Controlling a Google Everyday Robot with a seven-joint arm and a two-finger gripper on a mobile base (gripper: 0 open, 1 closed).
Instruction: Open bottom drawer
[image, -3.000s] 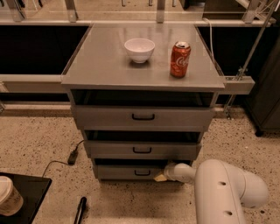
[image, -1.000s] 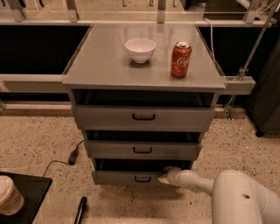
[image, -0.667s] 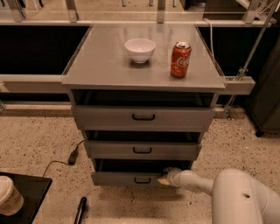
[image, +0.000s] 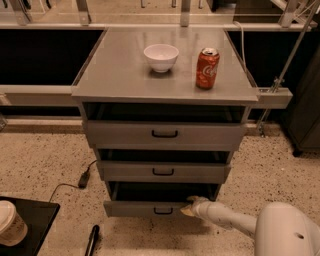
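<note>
The bottom drawer (image: 135, 207) is the lowest of three grey drawers in the metal cabinet, with a small black bar handle (image: 163, 211). It stands pulled out a little, with a dark gap above its front. My gripper (image: 189, 206) is at the right part of the drawer's front, at its top edge, just right of the handle. My white arm (image: 250, 225) reaches in from the lower right.
The middle drawer (image: 163, 171) and top drawer (image: 164, 134) sit above. A white bowl (image: 161, 57) and a red soda can (image: 207, 68) stand on the cabinet top. A black cable (image: 82, 179) lies on the speckled floor at left. A paper cup (image: 11, 223) is at lower left.
The bottom drawer has slid out toward me, and the dark gap above its front has grown. My gripper and arm have drawn back with it.
</note>
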